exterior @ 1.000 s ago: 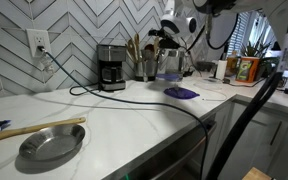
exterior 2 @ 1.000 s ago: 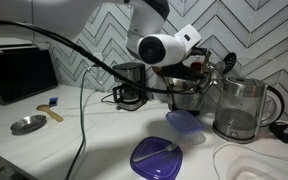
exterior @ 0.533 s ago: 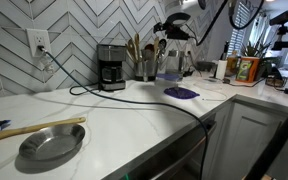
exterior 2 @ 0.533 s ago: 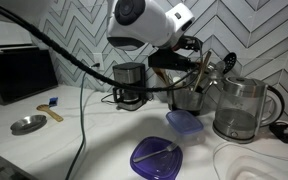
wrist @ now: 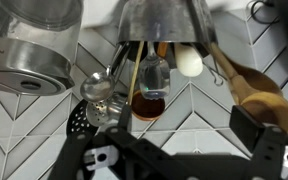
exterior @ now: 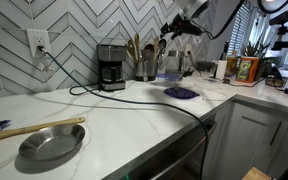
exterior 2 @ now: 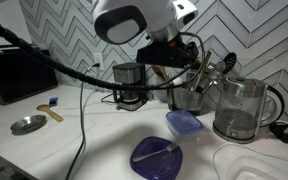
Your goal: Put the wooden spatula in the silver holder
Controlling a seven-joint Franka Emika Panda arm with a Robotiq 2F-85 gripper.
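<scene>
The silver holder (exterior: pixel 145 69) stands right of the coffee maker and holds several utensils. It also shows in an exterior view (exterior 2: pixel 189 98) and at the top of the wrist view (wrist: pixel 164 18), which is upside down. A mid-brown wooden spatula (wrist: pixel 246 88) with a thin handle stands tilted in the holder; it leans out in an exterior view (exterior 2: pixel 198 72). My gripper (wrist: pixel 174 135) is open and empty, with utensils and tiled wall beyond its fingers. It hovers above the holder in both exterior views (exterior: pixel 179 26) (exterior 2: pixel 174 55).
A black-and-silver coffee maker (exterior: pixel 111 67) stands next to the holder. A glass kettle (exterior 2: pixel 244 108) stands on its other side. Purple lids (exterior 2: pixel 164 155) lie on the counter. A steel pan (exterior: pixel 52 146) and a long pale stick (exterior: pixel 34 130) lie far off. A black cable crosses the counter.
My arm has moved sideways above the holder. The wooden spatula stays leaning in the holder, free of my fingers.
</scene>
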